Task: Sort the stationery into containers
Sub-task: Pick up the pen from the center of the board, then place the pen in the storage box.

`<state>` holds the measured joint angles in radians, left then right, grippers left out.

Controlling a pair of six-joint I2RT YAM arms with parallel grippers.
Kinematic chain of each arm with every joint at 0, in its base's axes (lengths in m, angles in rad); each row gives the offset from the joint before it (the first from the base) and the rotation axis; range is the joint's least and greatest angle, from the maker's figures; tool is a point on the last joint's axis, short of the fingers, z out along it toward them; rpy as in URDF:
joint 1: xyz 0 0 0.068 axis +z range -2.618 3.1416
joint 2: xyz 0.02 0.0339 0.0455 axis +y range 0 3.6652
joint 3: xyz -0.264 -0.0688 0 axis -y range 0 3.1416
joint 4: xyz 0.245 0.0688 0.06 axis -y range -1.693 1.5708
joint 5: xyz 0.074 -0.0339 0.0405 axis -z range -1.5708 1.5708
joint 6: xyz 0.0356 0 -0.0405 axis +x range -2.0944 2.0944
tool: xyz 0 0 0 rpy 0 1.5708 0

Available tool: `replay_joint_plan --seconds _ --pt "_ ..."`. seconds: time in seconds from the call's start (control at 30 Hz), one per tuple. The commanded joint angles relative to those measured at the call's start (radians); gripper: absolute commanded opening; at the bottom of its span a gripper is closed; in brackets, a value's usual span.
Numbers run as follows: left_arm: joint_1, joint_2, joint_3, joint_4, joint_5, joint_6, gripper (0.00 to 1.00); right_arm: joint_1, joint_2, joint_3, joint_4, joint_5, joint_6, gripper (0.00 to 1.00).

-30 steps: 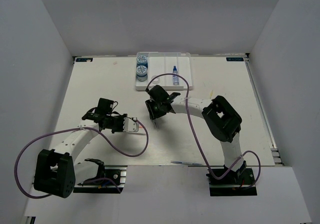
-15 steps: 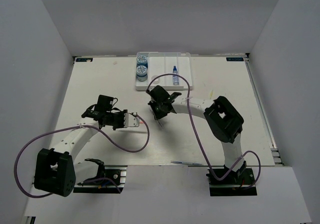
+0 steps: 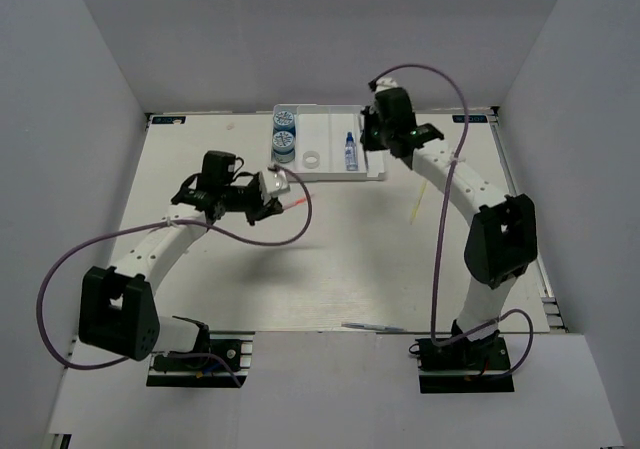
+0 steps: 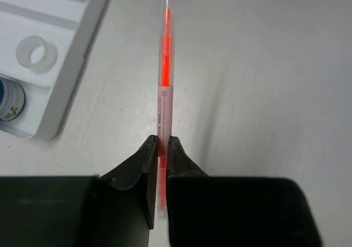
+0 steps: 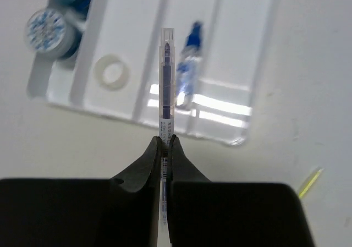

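Note:
My left gripper (image 3: 275,194) (image 4: 163,142) is shut on a thin pink pen (image 4: 165,76) (image 3: 297,203) and holds it above the table, just in front of the white four-compartment tray (image 3: 330,119). My right gripper (image 3: 370,139) (image 5: 166,142) is shut on a grey pen (image 5: 166,76) at the tray's (image 5: 137,38) near right edge. In the tray lie two blue-and-white jars, a white tape ring (image 3: 312,156) (image 5: 113,72) (image 4: 37,54) and a blue-capped glue bottle (image 3: 350,151) (image 5: 187,65).
A yellow-green pen (image 3: 417,207) (image 5: 311,182) lies on the table right of the tray. Another thin pen (image 3: 372,326) lies at the table's near edge. Purple cables loop over both arms. Walls close in the table on three sides.
My right arm swung from mid-table up to the tray's right side with the grey pen. My left gripper moved up and right toward the tray with the pink pen. The yellow-green pen now shows.

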<state>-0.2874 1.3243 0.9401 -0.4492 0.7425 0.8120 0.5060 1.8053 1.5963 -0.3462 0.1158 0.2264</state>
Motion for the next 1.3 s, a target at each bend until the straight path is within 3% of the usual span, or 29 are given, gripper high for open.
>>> replay_joint_plan --seconds 0.0,0.3,0.57,0.67,0.87,1.0,1.1,1.2,1.27 --pt "-0.012 0.050 0.103 0.176 0.031 -0.407 0.00 -0.089 0.087 0.098 0.056 0.042 -0.038 0.00" --pt "-0.012 0.145 0.330 0.343 -0.009 -0.928 0.00 -0.162 0.322 0.290 0.157 0.035 -0.090 0.00" --pt "-0.012 0.174 0.321 0.400 -0.014 -1.033 0.00 -0.172 0.439 0.383 0.187 -0.001 -0.088 0.00" --pt "-0.012 0.185 0.295 0.418 -0.031 -1.111 0.00 -0.170 0.474 0.381 0.188 -0.007 -0.093 0.26" --pt "0.008 0.223 0.266 0.527 0.008 -1.277 0.00 -0.172 0.486 0.358 0.185 -0.031 -0.101 0.50" --pt "0.008 0.220 0.264 0.555 0.005 -1.312 0.00 -0.170 0.413 0.349 0.150 -0.096 -0.092 0.52" --pt "0.008 0.188 0.199 0.630 0.017 -1.382 0.00 -0.178 0.257 0.282 0.124 -0.308 -0.088 0.42" --pt "0.008 0.159 0.059 0.849 0.078 -1.562 0.00 -0.182 0.067 0.133 0.147 -0.577 -0.053 0.43" --pt "0.008 0.153 -0.004 1.050 0.126 -1.703 0.00 -0.178 -0.064 0.000 0.219 -0.721 0.036 0.53"
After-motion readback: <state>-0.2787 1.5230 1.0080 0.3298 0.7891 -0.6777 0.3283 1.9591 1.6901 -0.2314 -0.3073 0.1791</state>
